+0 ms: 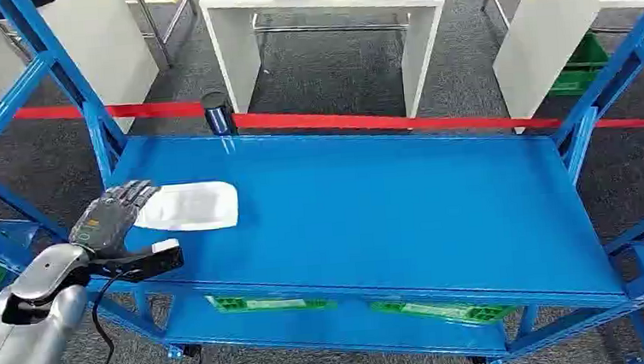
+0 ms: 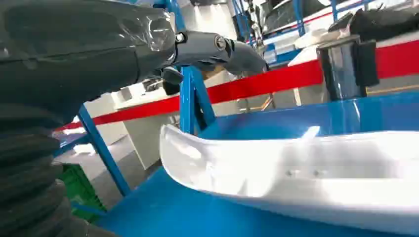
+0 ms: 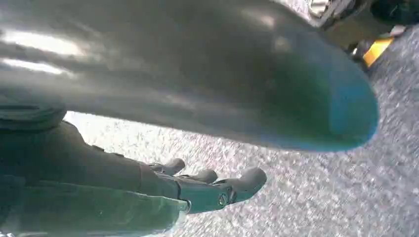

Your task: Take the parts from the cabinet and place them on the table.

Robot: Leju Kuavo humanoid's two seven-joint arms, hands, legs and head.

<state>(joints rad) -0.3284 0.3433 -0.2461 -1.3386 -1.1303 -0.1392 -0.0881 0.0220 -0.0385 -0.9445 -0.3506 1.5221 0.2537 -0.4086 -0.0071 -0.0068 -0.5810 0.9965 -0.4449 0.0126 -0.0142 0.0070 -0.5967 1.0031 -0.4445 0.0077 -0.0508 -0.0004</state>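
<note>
The white part (image 1: 190,207) lies flat at centre left of the head view, on the blue cabinet shelf (image 1: 389,211); the left hand (image 1: 114,215) rests at its left edge, whether its fingers (image 1: 135,192) grip it I cannot tell; the right hand (image 3: 197,190) hangs over grey floor, fingers loosely extended, holding nothing.

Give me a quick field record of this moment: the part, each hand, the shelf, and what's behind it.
part: white part lying flat on the blue shelf, near its left end
left hand: left hand at the part's edge, fingers over it; grasp not confirmed
right hand: right hand hanging over grey floor, holding nothing, fingers extended
behind shelf: red barrier tape, white tables
</note>
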